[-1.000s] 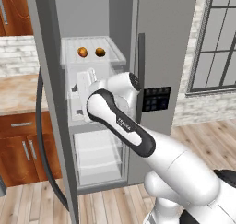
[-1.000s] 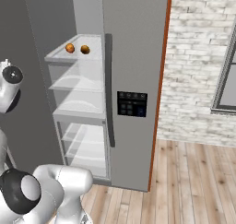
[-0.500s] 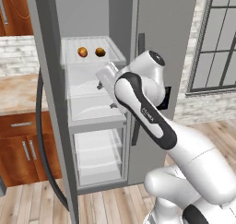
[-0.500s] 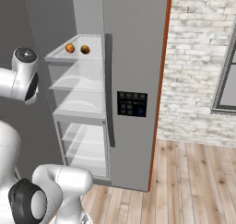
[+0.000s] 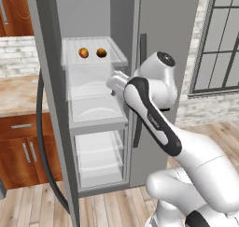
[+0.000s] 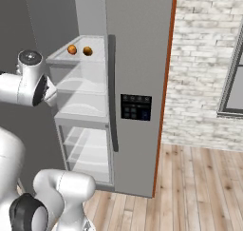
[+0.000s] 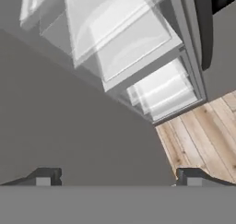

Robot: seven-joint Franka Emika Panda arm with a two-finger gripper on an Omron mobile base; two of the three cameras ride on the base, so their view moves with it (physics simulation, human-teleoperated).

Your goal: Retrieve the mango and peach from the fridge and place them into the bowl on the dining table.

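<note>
A wooden cabinet (image 5: 21,151) under a stone counter (image 5: 18,93); brick wall (image 6: 204,78), window (image 5: 219,39).

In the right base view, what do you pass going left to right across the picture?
Robot arm → two orange fruits on the top fridge shelf → dark door handle → black control panel → brick wall → window.

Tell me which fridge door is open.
The door without the control panel, swung out toward the camera; the other door, bearing the black panel, stays shut.

Whitewashed brick wall (image 6: 204,68), wood-plank floor (image 6: 199,197) — dark-framed window (image 5: 219,39), reddish cabinets (image 5: 23,146).
</note>
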